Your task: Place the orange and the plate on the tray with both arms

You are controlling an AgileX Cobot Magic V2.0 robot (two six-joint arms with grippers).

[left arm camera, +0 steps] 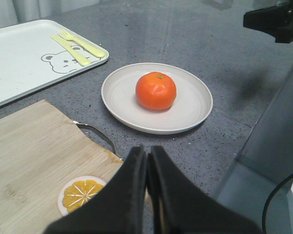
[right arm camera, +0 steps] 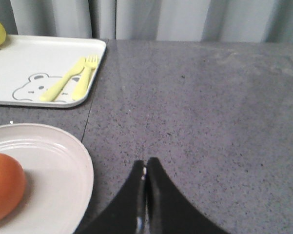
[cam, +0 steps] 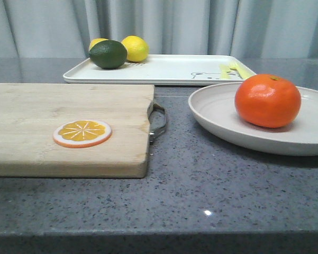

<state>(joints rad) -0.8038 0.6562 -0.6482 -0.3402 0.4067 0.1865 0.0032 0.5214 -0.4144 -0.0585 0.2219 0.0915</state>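
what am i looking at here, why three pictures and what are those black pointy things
These are three cameras on a two-armed robot at one moment. One looks forward over the grey table; the other two sit on the robot's wrists, looking down past each arm's tool.

The black points are those tools: the left tool and the right tool. Both are shut and hold nothing.

On the table, an orange sits on a round plate. Behind it lies a long white tray with a bear drawing, a yellow fork and knife, two lemons and an avocado. To the left is a wooden cutting board with an orange slice lying on it.

The dark shape at the top corner of the left wrist picture is probably the other arm.
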